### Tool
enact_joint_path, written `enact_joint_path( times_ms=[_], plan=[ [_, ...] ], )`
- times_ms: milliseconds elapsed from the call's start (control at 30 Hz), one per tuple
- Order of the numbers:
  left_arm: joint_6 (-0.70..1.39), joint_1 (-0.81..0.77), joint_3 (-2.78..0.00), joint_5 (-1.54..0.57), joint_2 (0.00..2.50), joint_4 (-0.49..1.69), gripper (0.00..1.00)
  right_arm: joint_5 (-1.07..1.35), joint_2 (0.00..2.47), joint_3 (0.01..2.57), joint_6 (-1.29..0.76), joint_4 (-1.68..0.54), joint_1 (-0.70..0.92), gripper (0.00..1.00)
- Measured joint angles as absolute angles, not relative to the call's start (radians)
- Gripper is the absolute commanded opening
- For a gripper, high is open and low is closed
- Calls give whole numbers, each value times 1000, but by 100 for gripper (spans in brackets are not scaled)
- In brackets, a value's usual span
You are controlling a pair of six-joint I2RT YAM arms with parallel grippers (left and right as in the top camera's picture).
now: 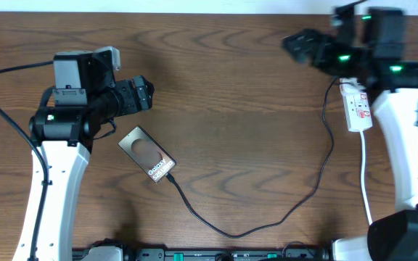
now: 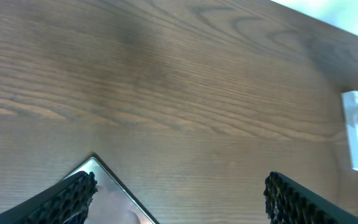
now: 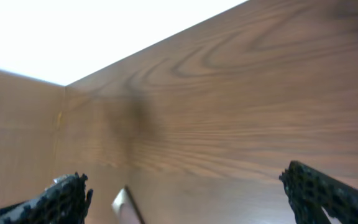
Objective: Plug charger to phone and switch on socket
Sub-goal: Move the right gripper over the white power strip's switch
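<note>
The brown phone (image 1: 146, 154) lies flat and slanted on the table, left of centre. The thin black charger (image 1: 231, 233) cable touches the phone's lower right end, loops along the front of the table and rises to the white socket (image 1: 356, 105) at the right. My left gripper (image 1: 145, 94) hovers open high above and behind the phone. In the left wrist view the gripper (image 2: 179, 205) is empty, with a phone (image 2: 114, 202) corner beside its left fingertip and the socket (image 2: 357, 130) far right. My right gripper (image 1: 296, 43) is open at the back right, left of the socket; the right wrist view shows this gripper (image 3: 191, 199) empty.
The socket's white lead (image 1: 365, 181) runs down toward the front edge beside the right arm (image 1: 412, 145). A blurred pale corner (image 3: 122, 204) shows low in the right wrist view. The table's back edge (image 3: 166, 40) lies beyond it.
</note>
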State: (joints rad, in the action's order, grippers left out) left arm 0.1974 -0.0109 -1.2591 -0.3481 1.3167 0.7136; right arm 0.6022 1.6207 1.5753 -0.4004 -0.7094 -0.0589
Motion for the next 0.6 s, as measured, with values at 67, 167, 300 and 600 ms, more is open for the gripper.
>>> enact_joint_path(
  times_ms=[67, 167, 300, 600],
  plan=[
    [196, -15, -1259, -327, 1317, 712, 89, 607, 1621, 1599, -372, -746, -138, 99],
    [192, -15, -1259, -307, 1317, 710, 89, 612, 1621, 1609, -315, -781, -271, 99],
    [186, -15, -1259, -299, 1317, 710, 89, 610, 1621, 1609, -223, -832, -433, 99],
    [186, -15, -1259, -286, 1317, 716, 89, 590, 1674, 1611, -2, -893, -616, 99]
  ],
)
